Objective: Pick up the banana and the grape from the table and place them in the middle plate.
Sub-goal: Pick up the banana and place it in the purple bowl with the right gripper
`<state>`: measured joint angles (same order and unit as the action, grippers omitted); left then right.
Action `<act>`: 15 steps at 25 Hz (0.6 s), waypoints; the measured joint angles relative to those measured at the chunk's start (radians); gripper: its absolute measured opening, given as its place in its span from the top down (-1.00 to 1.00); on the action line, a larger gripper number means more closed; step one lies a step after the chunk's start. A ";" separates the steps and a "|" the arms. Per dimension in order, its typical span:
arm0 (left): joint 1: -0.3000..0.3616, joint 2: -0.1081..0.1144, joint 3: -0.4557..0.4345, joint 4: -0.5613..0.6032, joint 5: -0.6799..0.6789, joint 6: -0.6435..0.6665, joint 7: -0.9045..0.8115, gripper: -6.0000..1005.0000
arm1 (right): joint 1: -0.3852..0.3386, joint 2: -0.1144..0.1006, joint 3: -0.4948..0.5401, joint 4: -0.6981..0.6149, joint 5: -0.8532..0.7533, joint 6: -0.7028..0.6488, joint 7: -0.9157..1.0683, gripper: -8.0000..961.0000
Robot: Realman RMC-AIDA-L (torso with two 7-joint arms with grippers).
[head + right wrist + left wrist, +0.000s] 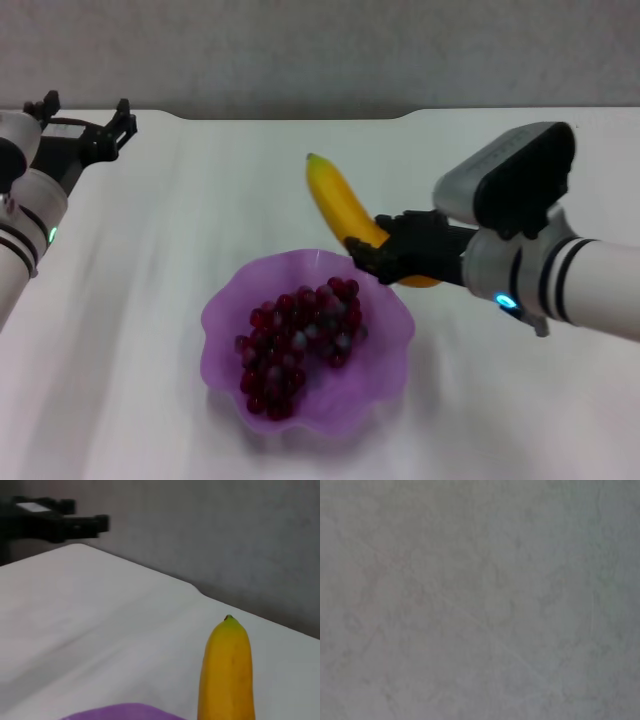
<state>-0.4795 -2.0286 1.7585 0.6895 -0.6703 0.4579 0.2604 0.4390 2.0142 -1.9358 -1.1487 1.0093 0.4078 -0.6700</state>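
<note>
— Grapes done?
— Yes, they lie in the purple plate. My right gripper is clamped on the banana, held just beyond the rim; it still needs placing.
— Left gripper?
— Parked at the table's far corner, jaws spread. Only the head camera shows the grapes.

Soft, even light falls on the white tabletop, with only a faint shadow under the plate. The head view is slightly smeared. The left wrist view is a dim grey blur (nothing readable). In the right wrist view the near banana looks soft.
</note>
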 joint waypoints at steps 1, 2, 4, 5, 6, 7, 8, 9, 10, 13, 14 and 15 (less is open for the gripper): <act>0.000 0.000 0.000 0.002 0.000 0.000 0.001 -0.78 | 0.004 0.000 -0.015 -0.001 0.001 -0.007 0.000 0.00; 0.000 0.000 0.000 0.002 0.000 0.000 0.001 -0.78 | 0.008 0.001 -0.030 -0.001 0.001 -0.012 0.001 0.00; 0.000 0.000 0.000 0.002 0.000 0.000 0.001 -0.78 | 0.017 0.002 -0.059 0.001 0.002 -0.021 0.003 0.00; -0.001 0.001 0.000 0.003 0.000 0.001 0.001 -0.78 | 0.020 0.002 -0.073 0.003 0.003 -0.028 0.004 -0.01; -0.001 0.001 0.000 0.003 0.000 0.001 0.001 -0.78 | 0.025 0.003 -0.089 0.006 0.010 -0.038 0.004 -0.01; -0.001 0.001 0.000 0.004 0.000 0.001 0.001 -0.78 | 0.031 0.003 -0.105 0.011 0.019 -0.053 0.003 -0.01; -0.001 0.001 0.000 0.004 0.000 0.001 0.001 -0.78 | 0.038 0.003 -0.121 0.017 0.029 -0.066 0.001 -0.02; -0.001 0.001 0.000 0.004 0.000 0.001 0.002 -0.78 | 0.047 0.002 -0.140 0.026 0.045 -0.082 -0.001 -0.02; -0.001 0.001 0.000 0.004 0.000 0.001 0.002 -0.78 | 0.057 0.002 -0.159 0.033 0.058 -0.094 -0.003 -0.02; -0.002 0.001 -0.001 0.004 0.000 0.001 0.001 -0.78 | 0.085 0.002 -0.206 0.057 0.078 -0.106 -0.004 -0.03; -0.003 0.001 -0.001 0.004 0.000 0.001 0.001 -0.78 | 0.091 0.003 -0.217 0.062 0.079 -0.107 -0.004 -0.04; -0.004 0.001 0.000 0.004 0.000 0.001 0.001 -0.78 | 0.096 0.004 -0.226 0.067 0.079 -0.108 -0.003 -0.04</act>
<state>-0.4833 -2.0278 1.7589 0.6935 -0.6704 0.4587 0.2612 0.5352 2.0178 -2.1615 -1.0819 1.0886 0.2994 -0.6734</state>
